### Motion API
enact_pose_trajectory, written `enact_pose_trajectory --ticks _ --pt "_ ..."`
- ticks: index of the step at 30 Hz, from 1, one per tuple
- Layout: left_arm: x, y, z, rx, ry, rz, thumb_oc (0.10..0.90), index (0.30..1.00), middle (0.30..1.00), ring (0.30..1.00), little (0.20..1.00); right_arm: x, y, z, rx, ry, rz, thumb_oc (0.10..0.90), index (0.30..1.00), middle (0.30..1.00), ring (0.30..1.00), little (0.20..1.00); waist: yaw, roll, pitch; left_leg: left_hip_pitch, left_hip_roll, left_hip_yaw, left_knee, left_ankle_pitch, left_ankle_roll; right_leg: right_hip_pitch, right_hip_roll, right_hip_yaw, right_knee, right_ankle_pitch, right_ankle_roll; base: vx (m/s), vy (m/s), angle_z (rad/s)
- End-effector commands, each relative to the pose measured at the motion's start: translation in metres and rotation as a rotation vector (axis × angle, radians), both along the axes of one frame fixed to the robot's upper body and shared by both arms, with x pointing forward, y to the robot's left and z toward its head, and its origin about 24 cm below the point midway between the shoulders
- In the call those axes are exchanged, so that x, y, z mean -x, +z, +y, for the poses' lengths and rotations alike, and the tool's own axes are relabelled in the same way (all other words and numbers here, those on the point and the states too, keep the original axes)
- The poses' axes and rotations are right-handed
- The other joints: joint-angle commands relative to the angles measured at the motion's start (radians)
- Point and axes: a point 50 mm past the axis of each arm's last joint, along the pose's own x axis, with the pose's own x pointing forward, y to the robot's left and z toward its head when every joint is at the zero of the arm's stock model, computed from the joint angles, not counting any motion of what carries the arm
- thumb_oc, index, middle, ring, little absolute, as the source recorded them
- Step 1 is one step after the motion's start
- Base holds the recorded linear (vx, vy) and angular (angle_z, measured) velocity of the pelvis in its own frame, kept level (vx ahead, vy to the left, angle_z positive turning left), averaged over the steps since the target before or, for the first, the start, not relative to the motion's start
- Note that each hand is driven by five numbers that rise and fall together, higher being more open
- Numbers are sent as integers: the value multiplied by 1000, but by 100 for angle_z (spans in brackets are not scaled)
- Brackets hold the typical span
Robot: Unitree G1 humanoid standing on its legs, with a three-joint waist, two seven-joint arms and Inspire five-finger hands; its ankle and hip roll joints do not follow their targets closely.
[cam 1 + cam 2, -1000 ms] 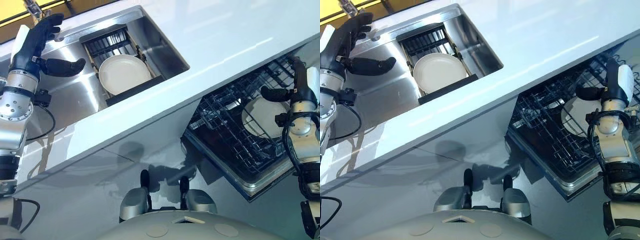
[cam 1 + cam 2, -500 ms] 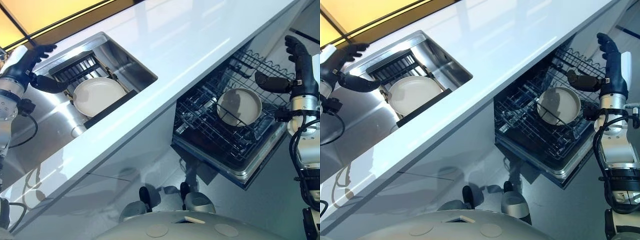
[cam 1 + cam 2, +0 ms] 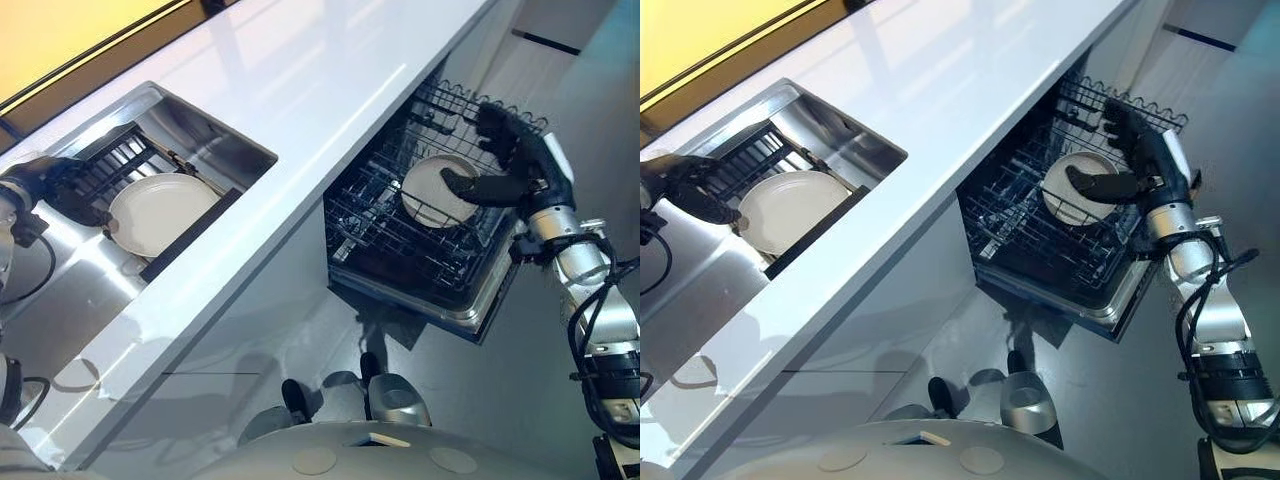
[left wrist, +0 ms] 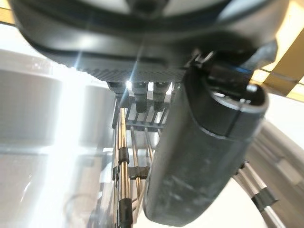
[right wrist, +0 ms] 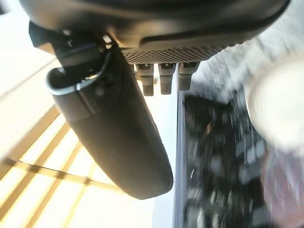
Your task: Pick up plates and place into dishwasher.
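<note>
Two open, empty hands: left hand beside a round glossy cream plate on the steel sink's black slatted rack, right hand over a second cream plate in the dishwasher's dark wire basket.

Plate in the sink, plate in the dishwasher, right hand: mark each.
plate in the sink [image 3: 160, 212]: left eye view, centre
plate in the dishwasher [image 3: 420, 195]: left eye view, left part
right hand [image 3: 527, 165]: left eye view, palm

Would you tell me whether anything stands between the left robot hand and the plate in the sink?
Nothing visible does: the left robot hand is open right beside the plate, by the rack.
</note>
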Motion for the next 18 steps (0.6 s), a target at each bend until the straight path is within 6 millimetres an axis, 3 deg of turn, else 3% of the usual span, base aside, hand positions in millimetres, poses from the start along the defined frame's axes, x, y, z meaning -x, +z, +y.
enact_pose_trajectory --ticks 1,11,15,18 --pt "5 59 18 -104 80 -175 800 900 900 900 900 1 42 17 -20 158 -181 800 900 900 900 900 -30 71 -89 -14 -72 1 7 -80 26 -51 13 -18 125 -38 119 53 93 -20" --pt "2 68 24 -29 160 -202 800 900 900 900 900 15 4 0 -9 138 -24 800 900 900 900 900 -96 55 -73 2 -82 72 10 -105 40 -70 -1 17 116 4 135 61 68 -16" --pt "-4 77 19 -19 146 -187 800 900 900 900 900 20 0 -5 -4 122 -2 800 900 900 900 900 -113 50 -65 4 -84 84 12 -110 44 -76 -2 33 114 15 138 62 17 -10" --pt "-7 71 14 14 132 -113 800 900 900 900 900 20 0 -6 -3 113 0 800 900 900 900 900 -117 49 -58 4 -86 86 16 -112 45 -79 -2 36 117 17 139 41 -4 -6"
